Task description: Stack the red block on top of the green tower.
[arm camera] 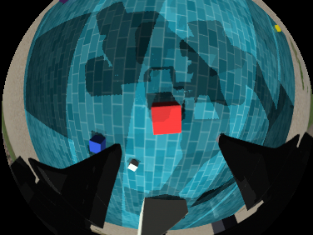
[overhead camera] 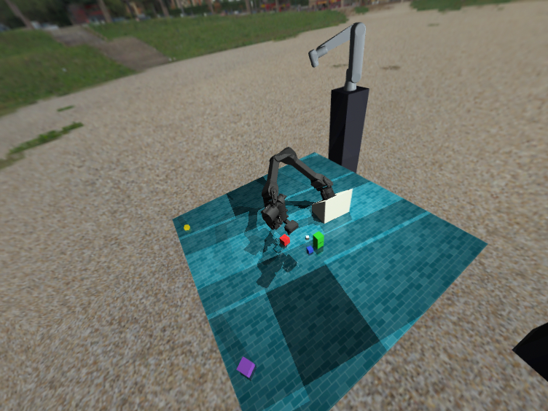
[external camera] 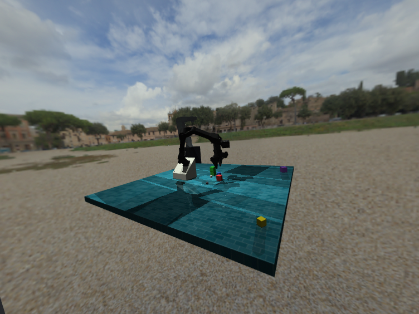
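My arm (overhead camera: pixel 291 165) is matte dark grey to black all over, built of slim boxy links with chunkier rounded joint housings, and it rises from a cream-white wedge-shaped base (overhead camera: pixel 334 206). My gripper (arm camera: pixel 172 146) ends in two flat black fingers that taper to blunt points, one either side of the claw's centre, with the shaded side of my base showing farther off beyond them. No cables, screws or markings are readable.
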Available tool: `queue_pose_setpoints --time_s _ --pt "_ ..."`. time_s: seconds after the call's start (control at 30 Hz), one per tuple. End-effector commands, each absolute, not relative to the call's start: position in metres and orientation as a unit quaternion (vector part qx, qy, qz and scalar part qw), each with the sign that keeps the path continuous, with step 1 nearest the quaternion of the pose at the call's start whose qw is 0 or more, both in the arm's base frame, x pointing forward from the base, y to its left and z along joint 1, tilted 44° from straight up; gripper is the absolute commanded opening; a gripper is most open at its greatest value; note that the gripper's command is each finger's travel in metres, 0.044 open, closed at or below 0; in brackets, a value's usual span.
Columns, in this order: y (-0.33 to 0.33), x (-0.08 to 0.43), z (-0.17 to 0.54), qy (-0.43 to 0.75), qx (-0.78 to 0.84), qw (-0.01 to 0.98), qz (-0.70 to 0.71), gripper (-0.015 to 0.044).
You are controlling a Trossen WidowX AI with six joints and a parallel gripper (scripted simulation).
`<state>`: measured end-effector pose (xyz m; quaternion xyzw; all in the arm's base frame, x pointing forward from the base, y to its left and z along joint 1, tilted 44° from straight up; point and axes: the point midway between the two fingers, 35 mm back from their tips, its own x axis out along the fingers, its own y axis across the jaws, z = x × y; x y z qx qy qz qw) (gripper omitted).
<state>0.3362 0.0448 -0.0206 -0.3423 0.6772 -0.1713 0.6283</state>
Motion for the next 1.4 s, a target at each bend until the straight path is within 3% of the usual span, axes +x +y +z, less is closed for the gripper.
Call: queue_pose_setpoints --time_s 0.0,1.37 --pt "0.035 0.338 -0.031 0.677 -0.345 0.626 -0.172 0.0440" --pt "-0.025 0.338 -0.093 0.677 -0.347 0.626 -0.174 0.0440"
